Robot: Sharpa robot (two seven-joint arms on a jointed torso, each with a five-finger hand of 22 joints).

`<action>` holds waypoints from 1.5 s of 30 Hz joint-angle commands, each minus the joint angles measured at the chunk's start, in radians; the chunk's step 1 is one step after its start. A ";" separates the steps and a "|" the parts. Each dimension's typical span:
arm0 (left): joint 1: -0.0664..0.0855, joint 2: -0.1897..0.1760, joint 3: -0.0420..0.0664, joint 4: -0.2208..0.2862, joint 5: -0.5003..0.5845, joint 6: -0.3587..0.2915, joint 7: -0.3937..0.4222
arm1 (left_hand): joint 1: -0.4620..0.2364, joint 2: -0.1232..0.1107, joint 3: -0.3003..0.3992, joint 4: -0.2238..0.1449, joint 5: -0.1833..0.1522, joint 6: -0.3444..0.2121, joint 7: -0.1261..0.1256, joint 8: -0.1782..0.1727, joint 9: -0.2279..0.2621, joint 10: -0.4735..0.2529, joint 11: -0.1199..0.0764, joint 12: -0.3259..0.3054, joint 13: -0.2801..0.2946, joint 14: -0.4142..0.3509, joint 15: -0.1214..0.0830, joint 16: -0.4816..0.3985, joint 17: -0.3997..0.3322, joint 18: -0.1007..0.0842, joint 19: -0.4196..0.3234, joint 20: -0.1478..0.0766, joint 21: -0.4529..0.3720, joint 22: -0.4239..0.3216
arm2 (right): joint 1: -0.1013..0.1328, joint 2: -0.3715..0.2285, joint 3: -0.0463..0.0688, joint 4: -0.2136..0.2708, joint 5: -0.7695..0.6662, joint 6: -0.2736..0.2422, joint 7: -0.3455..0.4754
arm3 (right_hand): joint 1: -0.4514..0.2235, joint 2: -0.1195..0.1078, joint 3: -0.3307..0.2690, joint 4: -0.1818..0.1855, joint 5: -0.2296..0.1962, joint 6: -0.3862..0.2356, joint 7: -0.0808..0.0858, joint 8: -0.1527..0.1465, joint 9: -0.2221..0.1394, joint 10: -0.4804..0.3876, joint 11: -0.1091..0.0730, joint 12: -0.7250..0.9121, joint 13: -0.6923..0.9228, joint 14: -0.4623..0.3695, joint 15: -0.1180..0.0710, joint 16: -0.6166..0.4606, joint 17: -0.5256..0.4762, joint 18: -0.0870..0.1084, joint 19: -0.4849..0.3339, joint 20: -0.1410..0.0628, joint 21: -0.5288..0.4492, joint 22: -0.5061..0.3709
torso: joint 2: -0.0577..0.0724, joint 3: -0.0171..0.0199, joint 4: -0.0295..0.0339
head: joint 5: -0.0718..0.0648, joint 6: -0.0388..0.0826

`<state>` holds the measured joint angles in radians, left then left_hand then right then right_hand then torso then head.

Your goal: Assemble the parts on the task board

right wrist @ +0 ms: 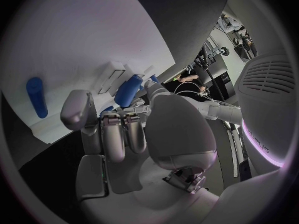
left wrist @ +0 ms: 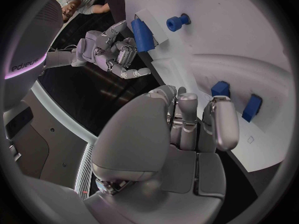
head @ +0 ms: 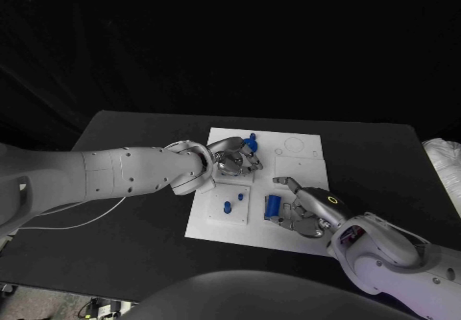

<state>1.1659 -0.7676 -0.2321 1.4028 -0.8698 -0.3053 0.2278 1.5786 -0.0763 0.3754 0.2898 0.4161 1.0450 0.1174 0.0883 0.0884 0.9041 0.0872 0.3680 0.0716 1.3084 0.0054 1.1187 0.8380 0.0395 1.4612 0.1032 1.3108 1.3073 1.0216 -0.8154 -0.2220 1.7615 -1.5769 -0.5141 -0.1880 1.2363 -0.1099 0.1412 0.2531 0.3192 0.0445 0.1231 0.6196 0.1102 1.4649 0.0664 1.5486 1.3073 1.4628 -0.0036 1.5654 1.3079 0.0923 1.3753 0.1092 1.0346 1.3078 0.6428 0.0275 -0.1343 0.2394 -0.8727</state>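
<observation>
Head view shows the left hand [head: 234,159] over the task board [head: 300,150], fingers curled beside a blue part [head: 250,143]; whether they grip it cannot be told. Right hand [head: 306,210] hovers beside a blue cylinder [head: 274,206], fingers loosely apart, holding nothing.

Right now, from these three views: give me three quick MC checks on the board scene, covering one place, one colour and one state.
1. Where is the left hand?
A) over the far left of the task board
B) on bare table beside the board
C) at the board's near right corner

2. Colour of the small parts?
A) grey
B) blue
C) red

3. The long part by the right hand?
A) stands upright
B) lies on the board
C) raised in the left hand

Answers:
1 A, the head view shows it there.
2 B, they are plainly blue.
3 B, it lies flat beside that hand's fingers.
</observation>
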 commanded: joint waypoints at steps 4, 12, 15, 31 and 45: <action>-0.001 0.001 0.001 0.002 0.003 0.013 0.003 | 0.010 0.000 0.005 -0.002 -0.004 0.000 0.009 0.003 0.001 0.000 0.004 0.004 -0.001 -0.005 0.000 -0.006 -0.001 0.018 -0.004 0.005 -0.006 0.187 | -0.003 -0.002 0.000 0.011 -0.042 -0.031 -0.014 | 0.015 0.006 -0.007 -0.005 0.027 0.035 0.047 0.094 0.013 0.070 0.002 -0.003 0.231 0.108 0.004 0.005 0.263 0.011 -0.007 -0.003 -0.006 0.126 | 0.000 -0.0006 0.0004 | -0.002 0.000; -0.002 0.003 0.001 0.001 0.003 0.014 0.003 | 0.010 0.000 0.005 -0.002 -0.004 0.000 0.009 0.003 0.001 0.000 0.004 0.004 -0.001 -0.005 0.000 -0.006 -0.001 0.018 -0.004 0.005 -0.006 0.187 | -0.006 0.004 0.000 0.007 -0.050 -0.004 -0.035 | 0.031 0.014 0.001 -0.026 0.174 0.092 0.043 0.198 0.033 0.068 -0.002 -0.004 0.229 0.108 0.001 0.005 0.263 0.012 -0.008 -0.006 -0.015 0.125 | 0.000 -0.0008 0.0004 | -0.005 0.000; -0.003 0.003 0.001 0.001 0.003 0.014 0.003 | 0.010 0.000 0.005 -0.002 -0.004 0.000 0.009 0.003 0.001 0.000 0.004 0.004 -0.001 -0.005 0.000 -0.006 -0.001 0.018 -0.004 0.005 -0.006 0.187 | -0.008 0.007 0.000 0.005 -0.054 0.009 -0.044 | 0.030 0.013 0.000 -0.028 0.178 0.097 0.042 0.208 0.037 0.068 -0.002 -0.004 0.229 0.108 0.001 0.005 0.263 0.012 -0.009 -0.006 -0.017 0.124 | 0.000 -0.0009 0.0011 | -0.004 0.000; -0.004 0.003 0.001 0.000 0.003 0.023 -0.001 | 0.010 0.000 0.005 -0.002 -0.004 0.000 0.009 0.003 0.001 0.000 0.004 0.004 -0.001 -0.005 0.000 -0.006 -0.001 0.018 -0.004 0.005 -0.006 0.187 | -0.019 0.013 0.000 -0.002 -0.073 0.041 -0.084 | 0.007 0.007 -0.014 -0.029 0.115 0.090 0.044 0.242 0.047 0.069 0.000 -0.003 0.230 0.108 0.002 0.005 0.263 0.013 -0.008 -0.006 -0.026 0.122 | -0.001 -0.0004 -0.0007 | -0.005 0.000; -0.005 0.002 0.001 0.001 0.003 0.021 -0.002 | 0.010 -0.001 0.007 -0.002 -0.005 -0.001 0.010 0.002 0.001 -0.001 0.005 0.004 -0.001 -0.006 0.001 -0.006 -0.002 0.018 -0.005 0.006 -0.008 0.187 | -0.022 0.018 0.000 -0.009 -0.071 0.019 -0.089 | 0.013 0.026 0.020 -0.046 0.287 0.140 0.037 0.312 0.071 0.064 -0.002 -0.007 0.225 0.108 0.000 0.005 0.263 0.014 -0.005 -0.007 -0.037 0.120 | 0.000 -0.0004 0.0012 | -0.005 0.000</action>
<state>1.1609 -0.7672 -0.2321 1.4017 -0.8698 -0.2976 0.2247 1.5786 -0.0763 0.3785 0.2865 0.4161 1.0412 0.1211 0.0883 0.0883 0.9041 0.0872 0.3680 0.0716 1.3084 0.0054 1.1187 0.8368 0.0395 1.4576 0.1069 1.3068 1.3073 1.0010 -0.7977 -0.2216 1.7550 -1.6368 -0.4945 -0.2698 1.2485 -0.0962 0.1569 0.2067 0.5993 0.1780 0.1345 0.9252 0.1759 1.4649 0.0663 1.5448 1.3077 1.4629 -0.0037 1.5654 1.3074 0.0922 1.3716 0.1054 1.0009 1.3073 0.6430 0.0273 -0.1335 0.2333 -0.8727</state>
